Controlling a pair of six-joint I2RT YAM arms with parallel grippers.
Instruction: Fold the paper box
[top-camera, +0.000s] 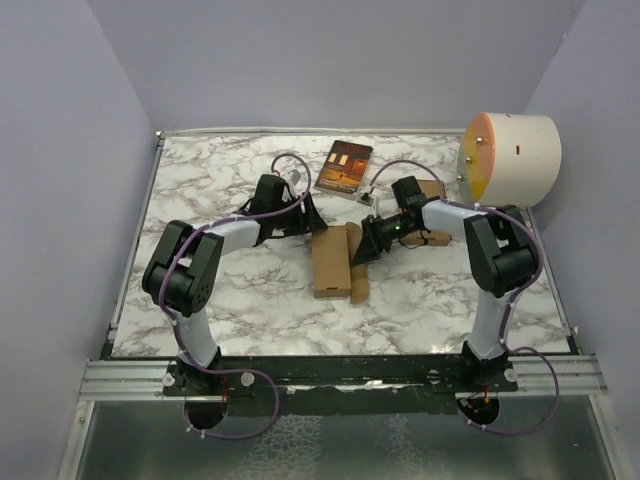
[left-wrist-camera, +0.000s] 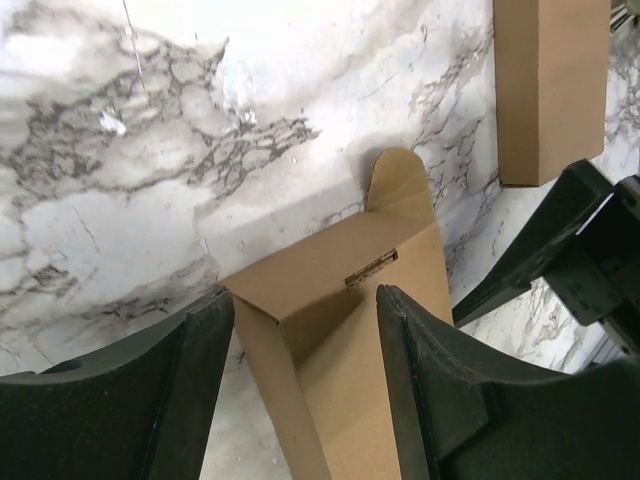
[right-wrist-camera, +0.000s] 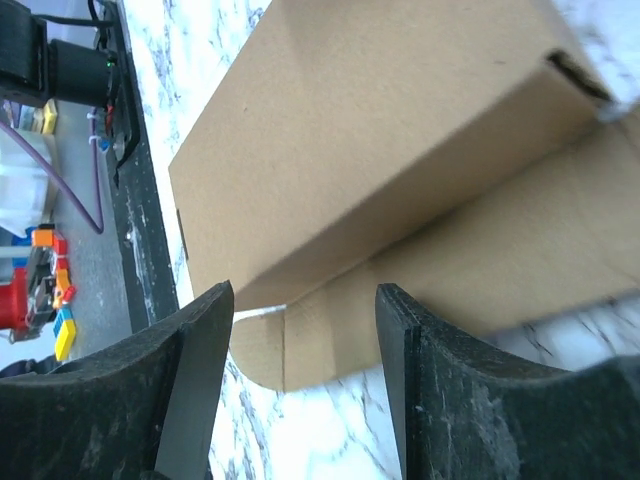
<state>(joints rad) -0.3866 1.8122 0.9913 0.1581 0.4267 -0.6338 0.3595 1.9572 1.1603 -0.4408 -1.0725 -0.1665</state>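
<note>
Cardboard lies at the middle of the marble surface (top-camera: 230, 290). A slim brown flap of the paper box runs from far to near with a rounded tab at its near end. The bigger brown body of the box lies against its left side, and the right wrist view shows the two meeting along their long edges.

The left pincer (top-camera: 317, 217) sits at the far end of the box, tilted down. In its own wrist view its fingers (left-wrist-camera: 190, 400) stand apart, released, with the open end of the box between them. A flap with a short slit is bent over there, and a rounded tab sticks out beyond it. The finger on the right of that view covers part of the box's top face. Whether either finger touches the cardboard cannot be told.

The right pincer (top-camera: 357, 257) reaches in from the right and points down at the middle of the box. It is also released, fingers (right-wrist-camera: 190, 400) apart, with nothing clamped between them.

Another brown carton (left-wrist-camera: 550, 90) lies apart from the box on bare marble. A dark red-brown book (top-camera: 343, 166) lies farther back. A white drum with an orange face (top-camera: 512, 155) stands at the far right corner.
</note>
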